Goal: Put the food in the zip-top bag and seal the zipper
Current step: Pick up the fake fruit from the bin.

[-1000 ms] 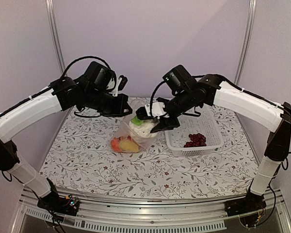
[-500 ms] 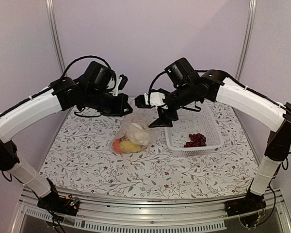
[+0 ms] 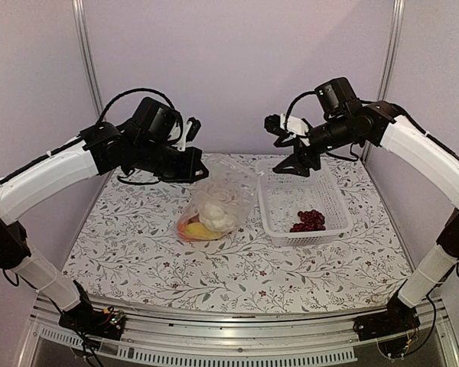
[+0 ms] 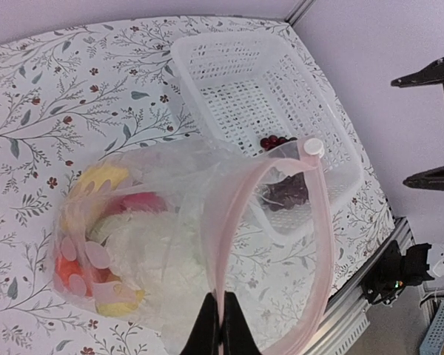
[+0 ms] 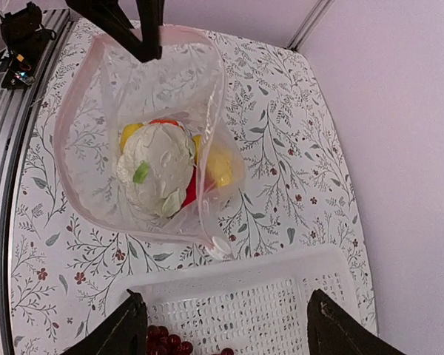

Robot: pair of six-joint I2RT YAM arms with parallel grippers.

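Note:
The clear zip-top bag hangs open from my left gripper, which is shut on its pink zipper edge. The white cauliflower, a green piece, red pepper, yellow pieces and orange food lie inside the bag. The dark red grape bunch lies in the white basket. My right gripper is open and empty, raised above the basket's far left corner. In its own view the right gripper looks down on the bag and the grapes.
The white mesh basket stands right of the bag, almost touching the bag's slider. The floral tablecloth covers the table. The metal front rail runs along the near edge. Walls stand close behind and to the right.
My right gripper released the cauliflower with the green piece into the bag, then rose and moved right over the basket. My left gripper kept its hold and did not move.

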